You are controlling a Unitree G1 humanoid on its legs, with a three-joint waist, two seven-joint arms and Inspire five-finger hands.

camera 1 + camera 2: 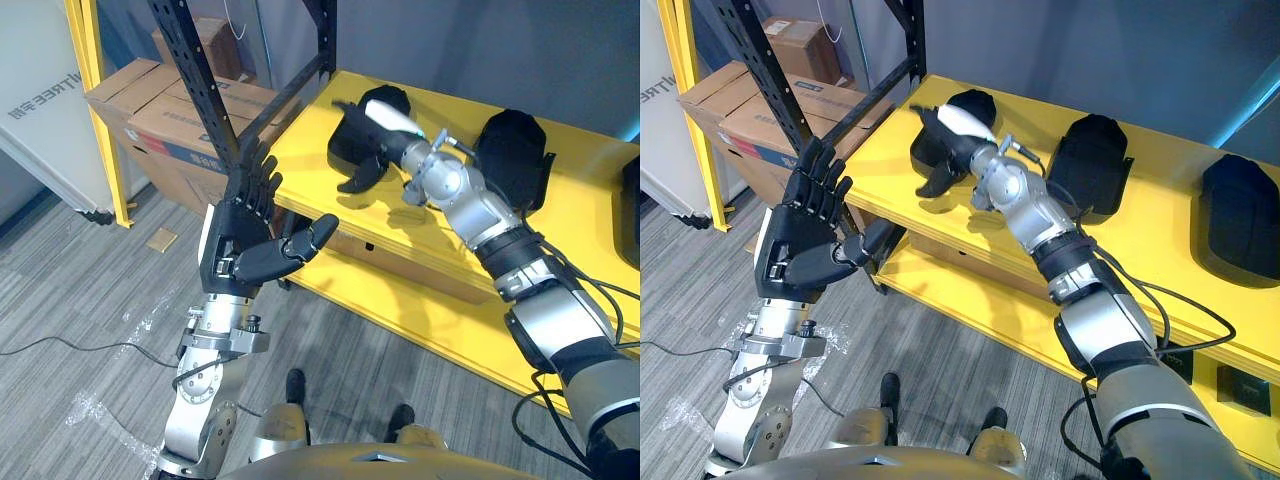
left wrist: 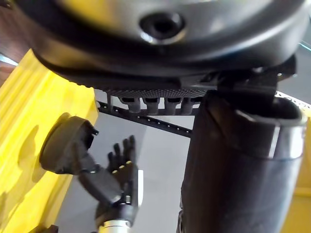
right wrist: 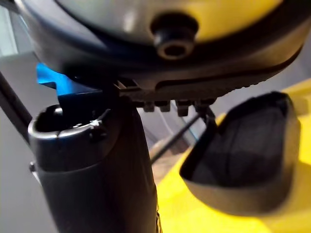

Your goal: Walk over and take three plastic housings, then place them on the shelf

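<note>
Three housings are lying in a row on the yellow shelf (image 1: 885, 150), well apart from one another, which suggests the placing is nearly finished. The right robot hand (image 1: 962, 128) is reaching across to the left housing (image 1: 978, 102), the one nearest the shelf's end. In the wrist views its fingers are standing straight and only the thumb seems to be meeting the black shell, so I judge it is open and not gripping. I cannot tell whether it is touching or just beside. The middle housing (image 1: 1090, 160) and the right housing (image 1: 1238, 215) are sitting dome-up and untouched. The left robot hand (image 1: 240, 240) is hanging raised off the shelf's end, close to the black rack post (image 1: 200, 80), fingers spread straight and holding nothing, probably kept clear of the working arm. Cardboard boxes (image 1: 150, 110) are standing on the floor behind the post.
</note>
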